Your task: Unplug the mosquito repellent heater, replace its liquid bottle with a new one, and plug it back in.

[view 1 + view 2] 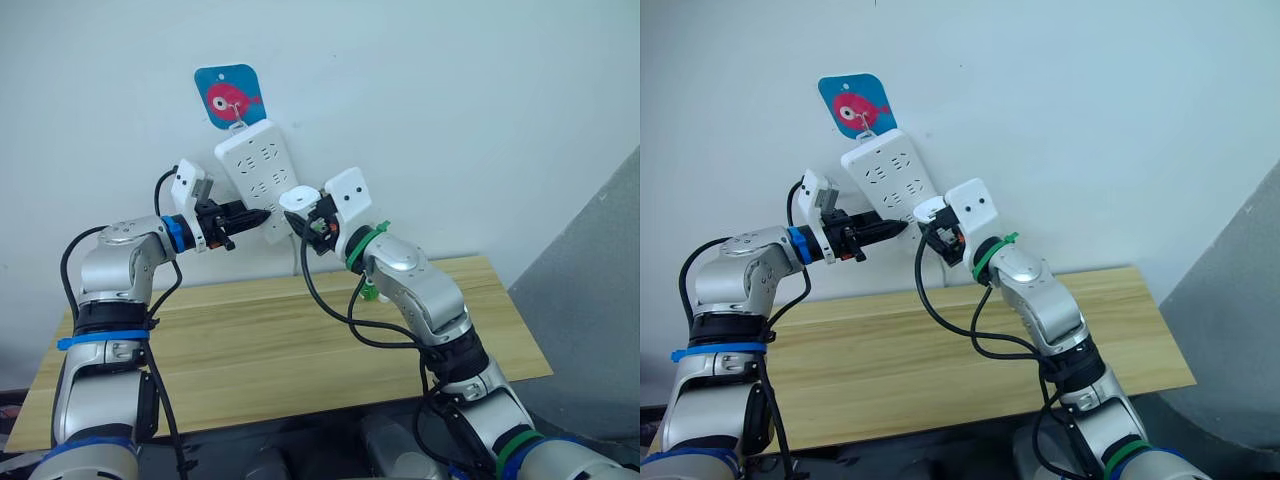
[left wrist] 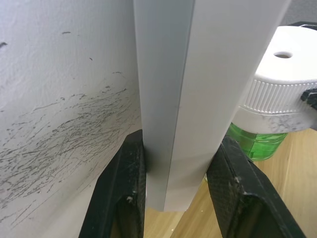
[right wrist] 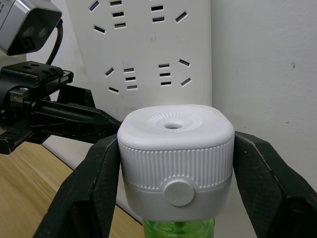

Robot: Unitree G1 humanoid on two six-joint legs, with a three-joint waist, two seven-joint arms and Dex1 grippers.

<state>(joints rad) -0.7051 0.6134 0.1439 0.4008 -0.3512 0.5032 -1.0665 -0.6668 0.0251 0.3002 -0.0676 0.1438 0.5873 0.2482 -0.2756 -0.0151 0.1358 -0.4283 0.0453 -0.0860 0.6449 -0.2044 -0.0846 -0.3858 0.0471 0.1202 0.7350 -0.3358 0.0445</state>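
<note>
1. Nearest, a pale wooden surface (image 1: 260,350) running across below both arms, butted against the wall (image 1: 480,100).
2. Above it at about 12 o'clock from the surface's middle, right gripper (image 3: 174,163), jaws clamped on the ribbed sides of the heater (image 3: 176,153).
3. Heater: white, rounded-square top with a small round vent, a round button on the front, a green bottle (image 3: 178,229) screwed in beneath.
4. Held in the air just in front of the strip's (image 1: 262,178) lower end, at its 4 o'clock corner; whether the prongs sit in a socket cannot be told.
5. At 9 o'clock from the heater, left gripper (image 1: 250,217), jaws closed narrowly on the strip's lower edge, one finger (image 2: 124,198) on each face.
6. Left and right grippers near each other, fingertips almost meeting at the strip.
7. Farther back, the strip hanging tilted on the wall, top leaning toward 11 o'clock, rows of sockets facing out.
8. At 12 o'clock, a blue hook plate (image 1: 229,95) with a pink fish, carrying the strip.
</note>
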